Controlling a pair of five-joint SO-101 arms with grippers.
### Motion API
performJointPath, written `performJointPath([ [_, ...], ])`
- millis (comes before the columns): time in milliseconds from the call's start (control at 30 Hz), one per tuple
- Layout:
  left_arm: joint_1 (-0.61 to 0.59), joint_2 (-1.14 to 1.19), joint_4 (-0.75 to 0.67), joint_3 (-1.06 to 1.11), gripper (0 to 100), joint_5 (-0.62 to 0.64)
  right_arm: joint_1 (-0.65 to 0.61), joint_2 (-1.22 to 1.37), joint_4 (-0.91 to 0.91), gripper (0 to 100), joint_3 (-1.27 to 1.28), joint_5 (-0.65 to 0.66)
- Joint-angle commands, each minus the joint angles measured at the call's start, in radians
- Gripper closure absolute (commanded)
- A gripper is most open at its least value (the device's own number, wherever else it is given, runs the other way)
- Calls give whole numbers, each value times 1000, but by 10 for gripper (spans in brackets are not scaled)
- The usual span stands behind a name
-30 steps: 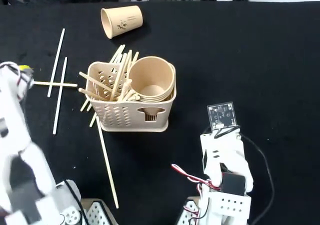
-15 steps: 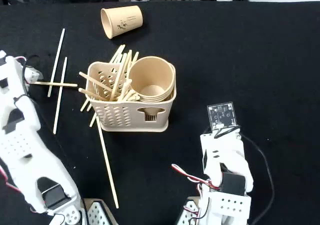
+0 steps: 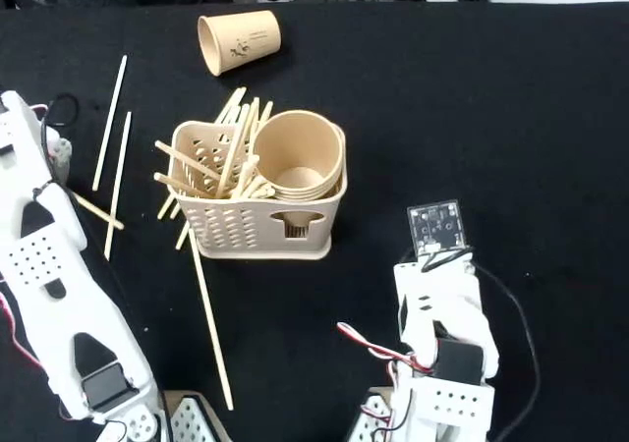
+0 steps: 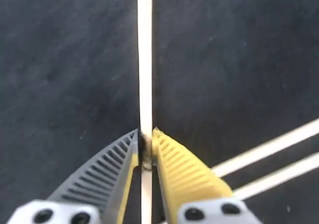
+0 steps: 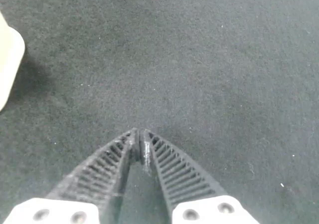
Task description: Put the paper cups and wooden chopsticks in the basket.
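Your left gripper (image 4: pixel 145 137) is clamped on a wooden chopstick (image 4: pixel 144 59), pinching it between the jaw tips at the left side of the black table (image 3: pixel 511 118). From above, that stick (image 3: pixel 98 211) angles out from beside the white left arm (image 3: pixel 49 265). Your right gripper (image 5: pixel 138 140) is closed on nothing, its tips together over bare cloth at the near right.

A long chopstick (image 3: pixel 211 314) lies on the table, running from the near edge up to the basket's near left corner. The basket (image 3: pixel 260 228) sits mid-table. It holds stacked paper cups (image 3: pixel 300 152) on its right side and a bundle of chopsticks (image 3: pixel 231 152) on its left.

Left of the basket, two loose chopsticks (image 3: pixel 118 182) lie side by side. Farthest off, one paper cup (image 3: pixel 239 41) lies on its side.
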Motion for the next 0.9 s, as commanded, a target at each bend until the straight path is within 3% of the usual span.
performJointPath([
  [0, -2, -18, 173, -274, 971, -48, -15, -50, 5, 986, -4, 2],
  [167, 39, -61, 172, -295, 972, -143, -15, -48, 5, 986, -4, 2],
  [433, 81, -328, 172, 4, 972, -144, -15, -48, 5, 986, -4, 2],
  [700, 200, -931, 144, 340, 971, -147, -15, -48, 5, 986, -4, 2],
  [867, 282, -1286, -89, 664, 971, -175, -15, -48, 5, 986, -4, 2],
])
